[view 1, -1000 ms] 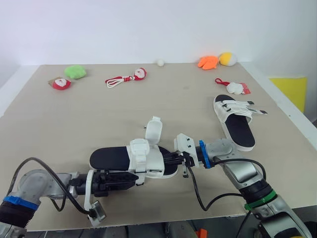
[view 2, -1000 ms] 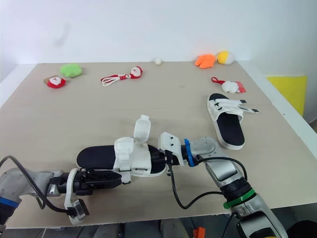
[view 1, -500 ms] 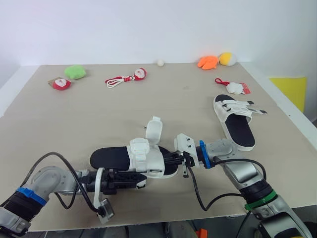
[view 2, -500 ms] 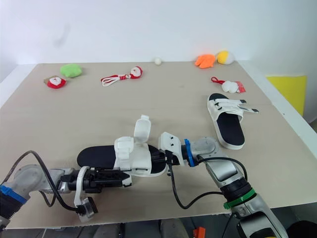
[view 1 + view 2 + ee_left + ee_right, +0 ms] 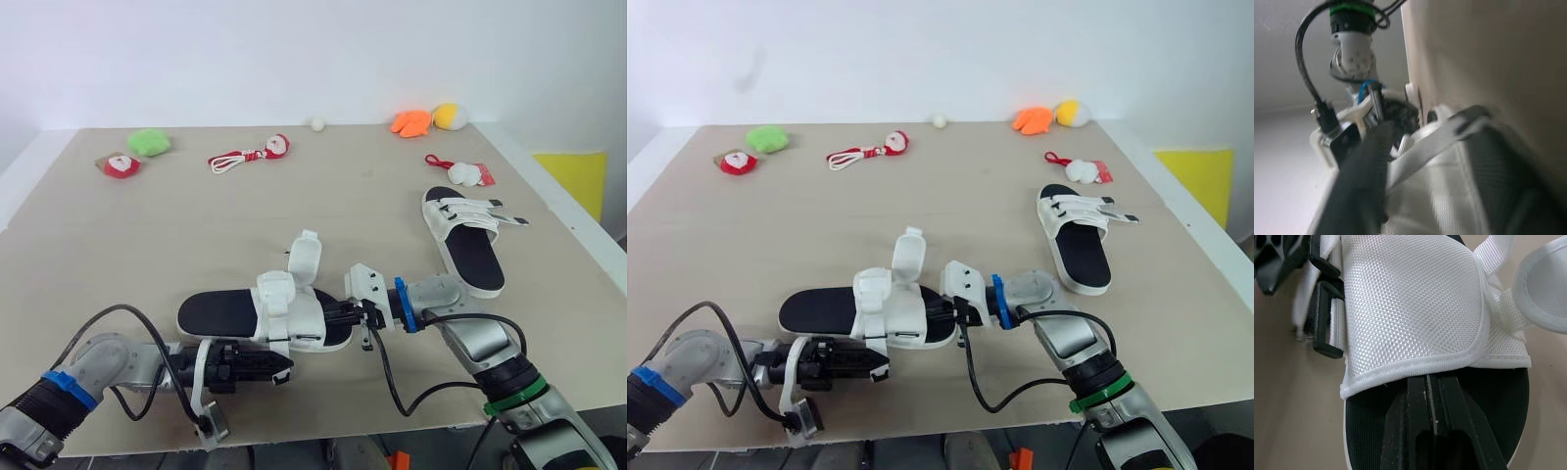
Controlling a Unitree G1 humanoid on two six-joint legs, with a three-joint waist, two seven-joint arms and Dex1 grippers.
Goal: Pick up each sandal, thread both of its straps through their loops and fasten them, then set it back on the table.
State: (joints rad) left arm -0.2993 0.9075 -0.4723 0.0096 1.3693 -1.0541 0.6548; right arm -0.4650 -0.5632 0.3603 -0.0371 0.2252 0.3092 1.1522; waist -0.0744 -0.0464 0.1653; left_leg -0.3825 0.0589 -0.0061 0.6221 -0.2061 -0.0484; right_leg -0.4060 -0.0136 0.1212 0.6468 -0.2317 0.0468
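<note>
At six o'clock on the table (image 5: 147,235), both head views show the near sandal (image 5: 265,313) lying flat, one strap (image 5: 304,257) standing up unfastened. The second sandal (image 5: 468,240) waits at two o'clock. My left gripper (image 5: 274,364) has edged closer along its near side, where one strap is already through its loop. My left wrist view shows white webbing close up; whether that gripper holds anything I cannot tell. My right wrist view shows the right gripper (image 5: 1431,379), fingers pressed together, tucked under the white upper.
</note>
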